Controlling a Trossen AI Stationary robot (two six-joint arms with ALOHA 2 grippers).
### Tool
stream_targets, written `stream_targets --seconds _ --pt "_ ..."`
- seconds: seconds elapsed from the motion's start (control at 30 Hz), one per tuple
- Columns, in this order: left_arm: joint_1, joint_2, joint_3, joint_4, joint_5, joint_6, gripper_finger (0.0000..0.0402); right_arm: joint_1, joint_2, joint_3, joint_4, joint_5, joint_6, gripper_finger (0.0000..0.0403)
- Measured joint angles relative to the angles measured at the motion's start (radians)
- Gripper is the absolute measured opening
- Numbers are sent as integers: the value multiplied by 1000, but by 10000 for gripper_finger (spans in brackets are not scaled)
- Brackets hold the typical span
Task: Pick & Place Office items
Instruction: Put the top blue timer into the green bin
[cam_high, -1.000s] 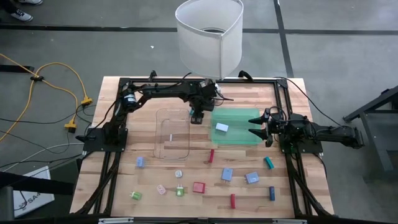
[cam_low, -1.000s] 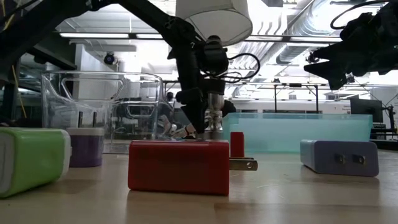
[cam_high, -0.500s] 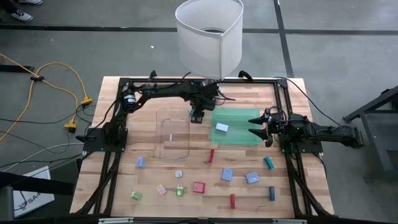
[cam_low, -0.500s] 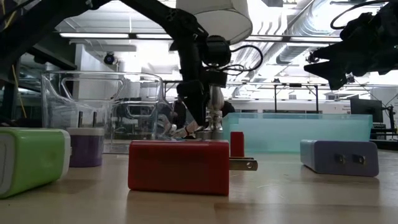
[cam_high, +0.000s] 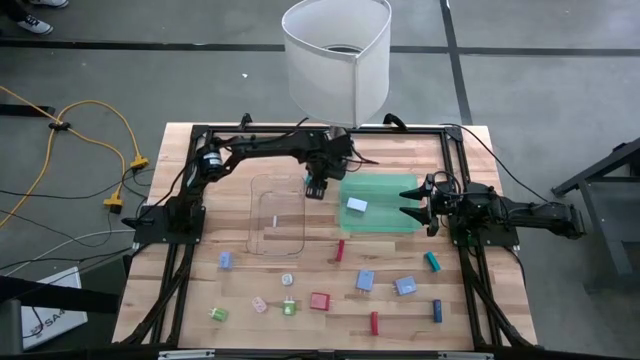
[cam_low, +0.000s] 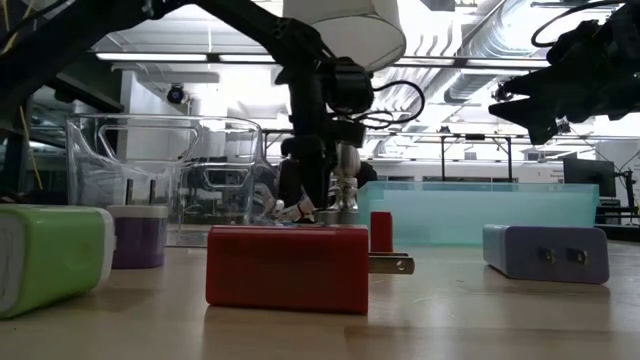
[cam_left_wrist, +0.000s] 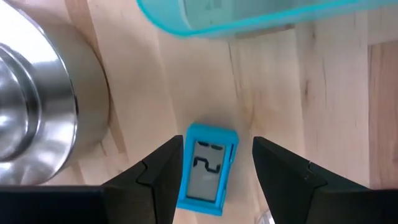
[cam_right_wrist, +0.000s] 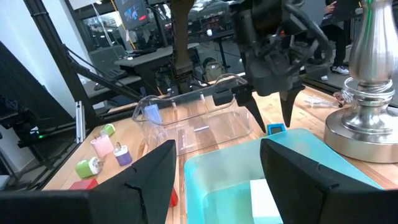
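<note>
The left gripper (cam_high: 315, 189), upper centre of the high view, hangs spread over a small blue rectangular clock with a grey display (cam_left_wrist: 206, 169), which lies on the wooden tabletop (cam_high: 400, 310) between the fingers, untouched. The right gripper (cam_high: 409, 203), at centre right over the flat green translucent tray (cam_high: 385, 217), gapes empty. Other small coloured office pieces (cam_high: 319, 300) are scattered across the lower tabletop.

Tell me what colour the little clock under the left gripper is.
Bright blue casing with a pale grey display: the small rectangular digital clock shows best in the left wrist view, between the left gripper fingers.
</note>
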Motion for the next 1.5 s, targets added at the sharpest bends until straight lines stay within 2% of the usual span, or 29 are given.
stream_targets --seconds 0.8,1.1,1.5 --pt "-20 6 2 25 1 -40 184 0 0 0 0 0 0 221" --pt "-19 45 0 32 -1 -81 184 0 0 0 0 0 0 221" --pt "-14 53 0 34 -67 -80 184 0 0 0 0 0 0 221"
